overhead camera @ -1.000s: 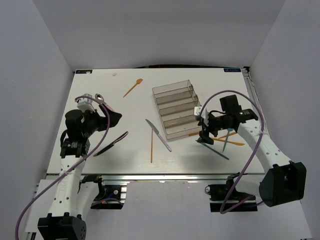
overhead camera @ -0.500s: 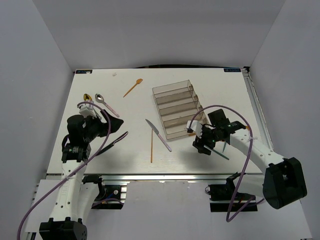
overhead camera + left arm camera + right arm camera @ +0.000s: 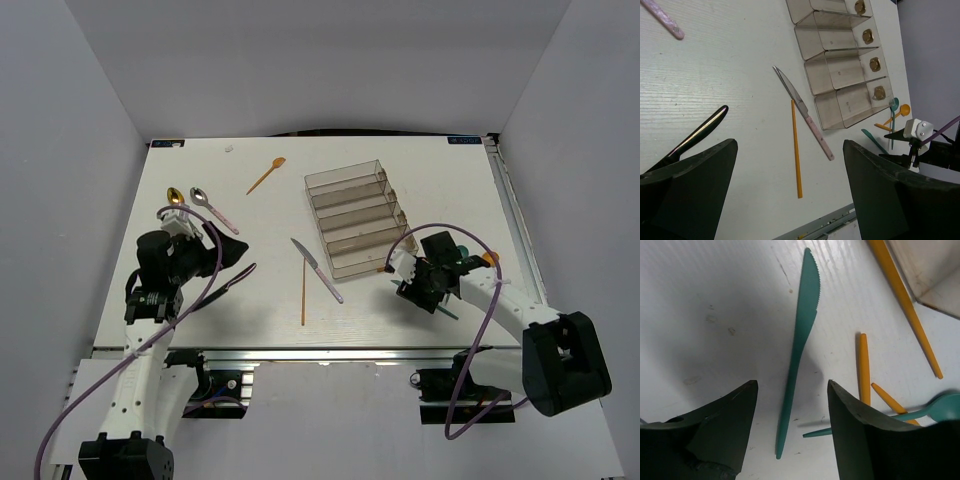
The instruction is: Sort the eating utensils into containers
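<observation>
Roughly, teal knife (image 3: 799, 340) lengthwise between right pincer (image 3: 790, 386) jaws (blade outward)

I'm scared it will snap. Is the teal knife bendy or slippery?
The teal knife looks thin and plastic, so probably light and slightly bendy. Lying flat on the smooth table, it may slide rather than lift when pinched.

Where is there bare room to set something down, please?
Bare: between orange spoon, tray and pink-handled knife; also the far right corner beyond the tray. Crowded: by the tray's near right corner, teal and orange utensils under the right end effector.
</observation>
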Tool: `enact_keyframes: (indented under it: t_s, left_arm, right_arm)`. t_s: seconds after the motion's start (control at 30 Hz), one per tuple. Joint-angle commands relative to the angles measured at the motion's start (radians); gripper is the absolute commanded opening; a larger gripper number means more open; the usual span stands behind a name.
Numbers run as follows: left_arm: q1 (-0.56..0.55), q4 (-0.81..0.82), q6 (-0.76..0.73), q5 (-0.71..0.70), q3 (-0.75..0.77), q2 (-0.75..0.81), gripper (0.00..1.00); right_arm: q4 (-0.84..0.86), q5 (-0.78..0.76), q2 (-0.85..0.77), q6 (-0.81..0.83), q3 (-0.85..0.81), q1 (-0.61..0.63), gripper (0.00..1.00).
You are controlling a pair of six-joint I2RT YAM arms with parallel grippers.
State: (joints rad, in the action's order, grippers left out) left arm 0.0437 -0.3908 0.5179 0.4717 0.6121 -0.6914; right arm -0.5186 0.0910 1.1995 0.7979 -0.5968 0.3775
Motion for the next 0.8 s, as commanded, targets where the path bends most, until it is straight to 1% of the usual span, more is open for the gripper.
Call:
enact_keyframes:
  t_s: [0.0,0.13,0.2,0.33,0.37,0.4,0.43,0.5,0.57,0.6,0.63,0.7,0.73,0.77]
  left_arm:
    - [-0.002,0.0,0.001,0.007,0.001,-0.029,0.98]
    - [-0.001,0.006,-0.004,0.004,0.008,-0.045,0.98]
    - [-0.001,0.007,-0.006,0.004,0.006,-0.048,0.98]
    - [-0.001,0.012,-0.007,0.008,0.006,-0.063,0.98]
    - [-0.001,0.013,-0.007,0.008,0.005,-0.065,0.98]
    - [-0.001,0.013,-0.009,0.01,0.003,-0.065,0.98]
    - [-0.001,0.018,-0.006,0.008,0.002,-0.068,0.98]
    - [-0.001,0.018,-0.006,0.012,-0.002,-0.069,0.98]
    - [-0.001,0.023,-0.004,0.013,-0.005,-0.074,0.98]
    - [-0.001,0.023,-0.004,0.013,-0.006,-0.074,0.98]
    - [-0.001,0.024,-0.002,0.01,-0.009,-0.076,0.98]
    - [-0.001,0.024,0.001,0.004,-0.014,-0.079,0.98]
    - [-0.001,0.026,0.002,0.002,-0.017,-0.079,0.98]
    - [-0.001,0.026,0.004,-0.002,-0.02,-0.08,0.98]
  right_arm:
    - [0.037,-0.01,0.017,0.024,0.011,-0.026,0.63]
    - [0.049,0.018,0.038,0.041,0.043,-0.034,0.58]
    - [0.063,0.027,0.043,0.049,0.066,-0.035,0.54]
    - [0.078,0.053,0.055,0.052,0.095,-0.035,0.37]
    - [0.081,0.056,0.055,0.053,0.101,-0.035,0.28]
    - [0.084,0.059,0.054,0.06,0.106,-0.035,0.24]
    - [0.086,0.065,0.052,0.067,0.112,-0.035,0.15]
    - [0.08,0.081,0.049,0.08,0.109,-0.037,0.08]
    - [0.045,0.139,0.038,0.112,0.083,-0.035,0.0]
    - [0.029,0.163,0.032,0.121,0.071,-0.035,0.0]
    - [-0.006,0.223,0.014,0.127,0.054,-0.035,0.0]
    - [-0.058,0.304,-0.008,0.188,-0.001,-0.035,0.0]
    - [-0.089,0.381,-0.026,0.216,-0.021,-0.035,0.0]
    - [-0.148,0.421,-0.032,0.24,-0.073,-0.035,0.0]
